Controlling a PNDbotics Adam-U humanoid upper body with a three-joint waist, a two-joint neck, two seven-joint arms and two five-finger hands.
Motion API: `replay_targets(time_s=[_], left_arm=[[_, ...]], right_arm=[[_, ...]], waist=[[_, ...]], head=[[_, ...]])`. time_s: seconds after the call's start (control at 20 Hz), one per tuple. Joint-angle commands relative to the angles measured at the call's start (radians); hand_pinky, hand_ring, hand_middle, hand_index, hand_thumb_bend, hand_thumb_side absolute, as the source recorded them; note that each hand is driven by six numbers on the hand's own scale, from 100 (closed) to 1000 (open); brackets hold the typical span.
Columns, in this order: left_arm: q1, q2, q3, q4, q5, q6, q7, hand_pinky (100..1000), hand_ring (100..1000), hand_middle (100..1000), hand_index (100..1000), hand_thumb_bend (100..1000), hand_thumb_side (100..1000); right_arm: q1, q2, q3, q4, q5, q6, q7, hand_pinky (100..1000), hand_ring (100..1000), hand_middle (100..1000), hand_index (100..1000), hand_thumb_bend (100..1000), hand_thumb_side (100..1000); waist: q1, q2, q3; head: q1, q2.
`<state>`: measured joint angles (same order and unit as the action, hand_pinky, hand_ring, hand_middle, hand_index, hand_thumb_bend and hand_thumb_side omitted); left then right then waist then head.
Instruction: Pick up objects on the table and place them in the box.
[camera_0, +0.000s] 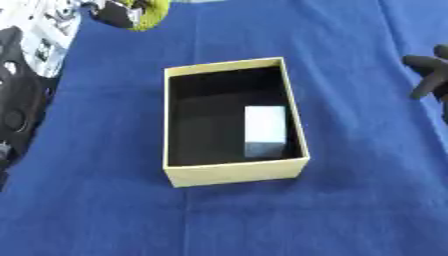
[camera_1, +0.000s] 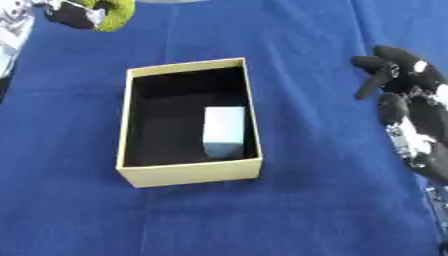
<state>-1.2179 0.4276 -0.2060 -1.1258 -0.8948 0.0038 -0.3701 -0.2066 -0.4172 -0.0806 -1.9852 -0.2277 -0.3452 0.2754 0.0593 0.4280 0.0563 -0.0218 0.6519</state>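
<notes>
Box (camera_0: 234, 172): open-topped, pale yellow walls, black interior, on blue tablecloth (camera_0: 350, 210), well left of right hand. Pale grey block (camera_1: 224, 131) lies inside box, against wall nearest right hand, toward near end. Right hand (camera_1: 404, 80): at right edge, above cloth, fingers relaxed and apart, holding nothing. Yellow-green object (camera_1: 112, 14): far corner, held in left hand, beyond box.
</notes>
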Motion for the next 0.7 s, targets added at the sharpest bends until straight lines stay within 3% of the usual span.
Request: replay_targets(time_s=[0.05, 0.45, 0.7], left_arm=[[-0.003, 0.048, -0.050, -0.098, 0.052, -0.050, -0.026, 501, 499, 408, 589, 100, 100], [0.058, 0.078, -0.171, -0.303, 0.178, -0.127, -0.087, 493, 495, 403, 587, 100, 113], [0.090, 0.121, -0.253, -0.429, 0.256, -0.116, -0.091, 493, 494, 403, 586, 100, 109]], right_arm=[[-0.004, -0.033, -0.011, -0.015, -0.009, -0.012, -0.003, 1000, 897, 521, 898, 100, 470], [-0.008, -0.042, -0.015, -0.015, -0.022, -0.021, -0.010, 1000, 896, 522, 898, 100, 472], [-0.008, -0.041, -0.015, -0.015, -0.025, -0.017, -0.010, 1000, 897, 522, 898, 100, 470]], waist=[[-0.005, -0.033, 0.004], [-0.008, -0.039, 0.005], [-0.005, -0.042, 0.006]], head=[[-0.006, 0.009], [-0.012, 0.022], [-0.013, 0.018]])
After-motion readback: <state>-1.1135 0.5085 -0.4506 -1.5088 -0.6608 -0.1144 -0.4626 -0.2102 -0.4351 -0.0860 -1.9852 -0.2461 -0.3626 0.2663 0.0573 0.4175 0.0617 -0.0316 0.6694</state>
